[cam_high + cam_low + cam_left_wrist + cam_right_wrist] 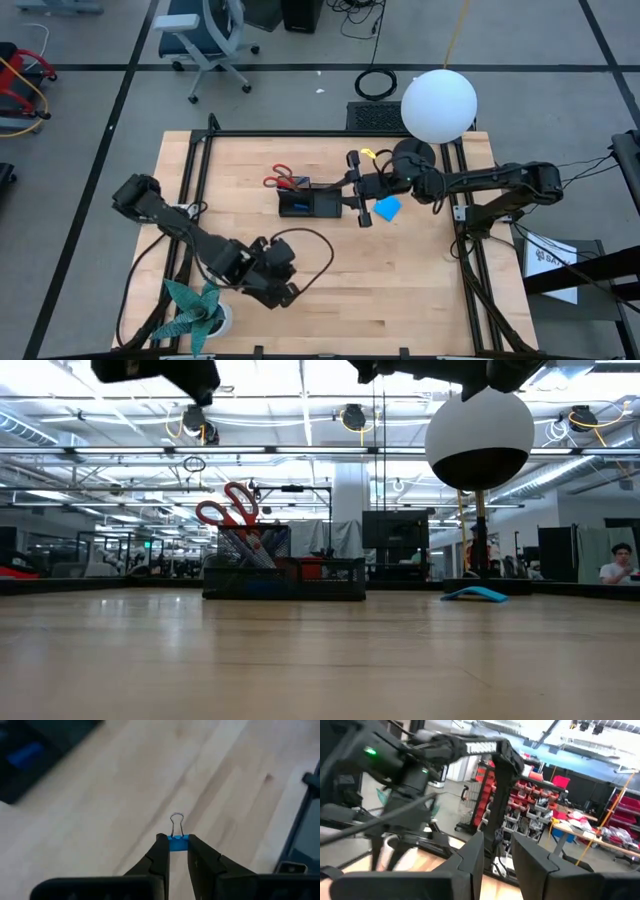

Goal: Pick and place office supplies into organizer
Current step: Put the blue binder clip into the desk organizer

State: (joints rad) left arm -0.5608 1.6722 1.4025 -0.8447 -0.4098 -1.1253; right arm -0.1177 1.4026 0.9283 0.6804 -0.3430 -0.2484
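The black organizer stands mid-table. The red-handled scissors stand in its left end, handles up and leaning out, and something blue lies inside. The blue notepad lies flat on the table to the organizer's right. My left gripper hovers near the table's near edge, shut on a tiny blue binder clip. My right gripper is open and holds nothing; it hangs just right of the organizer, pointing level toward the left arm. My left gripper pinches the blue body of the binder clip between its two fingertips. The clip's wire loop sticks out past the fingers. The clip is clear of the wood below it.
A lamp with a white globe and a round black base stands at the far right. A teal paper-leaf plant sits at the near left corner. Bare wood lies between the organizer and the near edge. A person sits in the room beyond.
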